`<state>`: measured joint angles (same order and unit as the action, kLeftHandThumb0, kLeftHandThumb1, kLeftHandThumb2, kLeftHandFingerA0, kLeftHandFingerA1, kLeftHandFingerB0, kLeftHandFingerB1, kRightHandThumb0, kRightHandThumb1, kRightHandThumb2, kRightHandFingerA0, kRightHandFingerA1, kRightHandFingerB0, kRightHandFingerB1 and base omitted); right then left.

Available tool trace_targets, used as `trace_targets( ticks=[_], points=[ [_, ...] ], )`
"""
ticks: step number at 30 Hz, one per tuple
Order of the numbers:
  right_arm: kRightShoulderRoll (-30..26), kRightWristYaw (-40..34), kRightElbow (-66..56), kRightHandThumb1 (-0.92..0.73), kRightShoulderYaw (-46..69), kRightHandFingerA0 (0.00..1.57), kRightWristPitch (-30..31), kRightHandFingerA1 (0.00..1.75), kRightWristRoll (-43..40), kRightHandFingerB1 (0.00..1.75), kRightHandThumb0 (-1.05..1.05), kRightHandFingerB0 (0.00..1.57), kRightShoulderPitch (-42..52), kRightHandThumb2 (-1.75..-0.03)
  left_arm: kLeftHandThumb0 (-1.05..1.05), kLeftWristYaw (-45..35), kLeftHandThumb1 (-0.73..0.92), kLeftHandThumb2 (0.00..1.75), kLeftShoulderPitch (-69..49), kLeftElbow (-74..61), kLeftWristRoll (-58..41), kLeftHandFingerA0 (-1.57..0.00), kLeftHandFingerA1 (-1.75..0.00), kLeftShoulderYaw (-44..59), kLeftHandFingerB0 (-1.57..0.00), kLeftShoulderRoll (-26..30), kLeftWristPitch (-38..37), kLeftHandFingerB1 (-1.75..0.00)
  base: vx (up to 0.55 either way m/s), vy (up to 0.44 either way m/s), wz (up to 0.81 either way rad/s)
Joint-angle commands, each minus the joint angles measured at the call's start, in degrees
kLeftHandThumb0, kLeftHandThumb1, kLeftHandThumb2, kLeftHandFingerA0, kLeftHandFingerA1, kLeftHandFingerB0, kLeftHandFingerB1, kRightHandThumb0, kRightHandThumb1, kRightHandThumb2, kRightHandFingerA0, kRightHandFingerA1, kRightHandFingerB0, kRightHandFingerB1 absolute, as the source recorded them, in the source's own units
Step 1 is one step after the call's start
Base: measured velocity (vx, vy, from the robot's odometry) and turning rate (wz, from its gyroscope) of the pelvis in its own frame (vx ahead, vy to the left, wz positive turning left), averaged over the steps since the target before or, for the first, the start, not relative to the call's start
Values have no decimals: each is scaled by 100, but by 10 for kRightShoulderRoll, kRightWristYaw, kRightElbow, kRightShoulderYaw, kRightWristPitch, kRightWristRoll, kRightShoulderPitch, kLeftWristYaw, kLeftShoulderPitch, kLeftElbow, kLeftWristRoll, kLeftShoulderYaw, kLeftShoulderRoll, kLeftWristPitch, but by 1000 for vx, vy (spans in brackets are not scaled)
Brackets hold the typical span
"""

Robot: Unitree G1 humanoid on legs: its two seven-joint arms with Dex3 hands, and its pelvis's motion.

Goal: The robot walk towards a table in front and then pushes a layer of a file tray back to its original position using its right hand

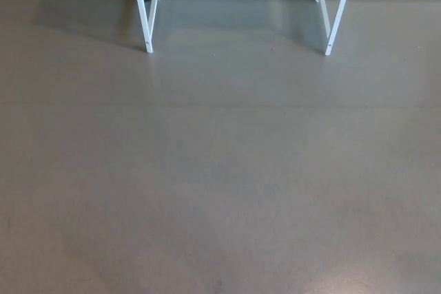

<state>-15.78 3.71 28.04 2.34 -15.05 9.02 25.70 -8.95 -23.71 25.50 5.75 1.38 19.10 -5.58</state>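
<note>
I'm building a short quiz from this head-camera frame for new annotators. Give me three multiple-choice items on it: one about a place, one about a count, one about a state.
1. Where do the white table legs stand in the picture?
A. Along the top edge
B. In the middle
C. Along the bottom edge

2. How many white leg frames reach the floor?
A. One
B. Two
C. Four

3. What shows of the robot's hands?
A. Both are open over the floor
B. The right one holds a tray
C. Neither is in view

Answers:
1. A, since the left frame and the right frame both sit at the top, with bare grey floor below.
2. B, since one frame touches down at upper left and one at upper right.
3. C, since no arm or hand enters from either side.
</note>
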Motion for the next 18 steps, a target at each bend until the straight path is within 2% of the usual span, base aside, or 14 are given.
trace_targets(
  ticks=[1,2,3,9,11,12,14,18],
  points=[
    [-8,0,-1,-54,1,63,-27,39,-3,37,-41,53,5,-57,-20,-14,50,93,-4,2,-4,-41,-60,4,-19,13,-23,-50,-71,-17,10],
    [-7,-2,0,-52,1,62,-27,39,-3,37,-41,53,5,-57,-20,-14,51,93,-4,1,-3,-41,-60,3,-19,14,-23,-50,-25,63,19],
    [-7,-2,1,-53,1,63,-26,39,-3,37,-41,53,4,-57,-23,-14,70,60,-5,-1,-3,-49,-45,3,-31,15,-21,-37,-42,39,51],
    [-8,-3,8,-54,0,63,-31,40,-2,37,-41,53,6,-57,-22,-10,69,60,-10,-5,2,-51,-45,0,-32,15,-18,-37,8,76,-4],
    [-8,-4,7,-54,-1,63,-28,39,1,37,-41,53,7,-57,-22,-9,69,60,-13,-8,1,-51,-45,1,-33,13,-16,-38,108,286,-31],
    [-8,-5,5,-54,-2,63,-26,39,2,37,-41,53,7,-57,-22,-10,69,60,-14,-9,-1,-51,-45,2,-33,13,-15,-38,207,440,134],
    [-7,-4,6,-54,-2,63,-27,39,1,37,-41,53,6,-57,-22,-12,69,60,-14,-11,-2,-51,-45,2,-33,14,-12,-38,91,647,-30],
    [-6,-2,8,-54,-3,64,-31,40,-4,37,-40,53,7,-57,-23,-12,69,60,-14,-8,2,-51,-46,0,-33,17,-18,-38,186,190,-5]
  ],
)
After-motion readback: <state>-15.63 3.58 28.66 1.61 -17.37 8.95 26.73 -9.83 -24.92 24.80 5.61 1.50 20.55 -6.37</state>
